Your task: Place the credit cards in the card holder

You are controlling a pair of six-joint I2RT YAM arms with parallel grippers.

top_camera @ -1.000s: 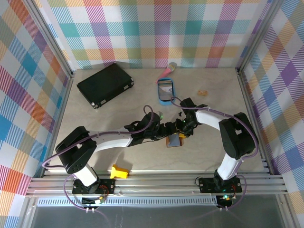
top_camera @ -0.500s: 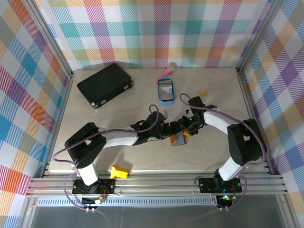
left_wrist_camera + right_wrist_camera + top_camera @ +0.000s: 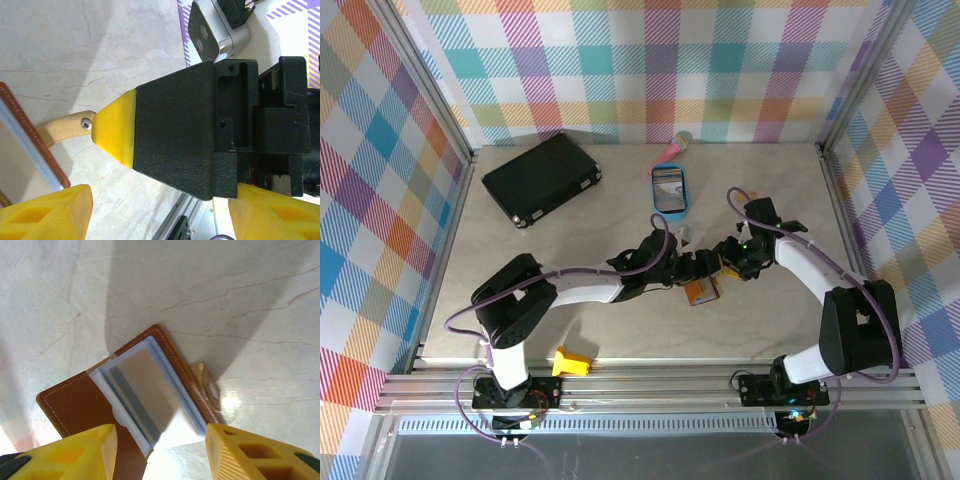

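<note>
left pincer [image 3: 686, 270] reaches in from the left to the middle of the desk [image 3: 800, 320]. its yellow fingers [image 3: 47, 212] stand wide apart in its own wrist view, and nothing is clamped between them. in that view a black finger with a yellow tip, which i take to belong to the other arm, fills the space ahead of it. a stitched brown edge, the snap tab and part of the pocket with its pale panel show at the far left.

the card holder [image 3: 703, 291] lies open on the desk just in front of where the two arms meet, slightly nearer the bases than either pincer. in the right wrist view its grey-blue lining faces up, and the pocket's long edges run aslant from upper left to lower right. the snap tab [image 3: 208, 389] pokes out on the right side. i cannot make out the credit cards as separate things. a shiny panel sits in the pocket, but whether it is a card or lining is unclear.

the right pincer [image 3: 728, 268] hangs directly over the holder, about half open, with the open pocket framed between its fingers [image 3: 75, 452]. it carries no card that i can see, and whether its tips touch the leather i cannot tell. it looks the better placed arm for the pocket.
</note>
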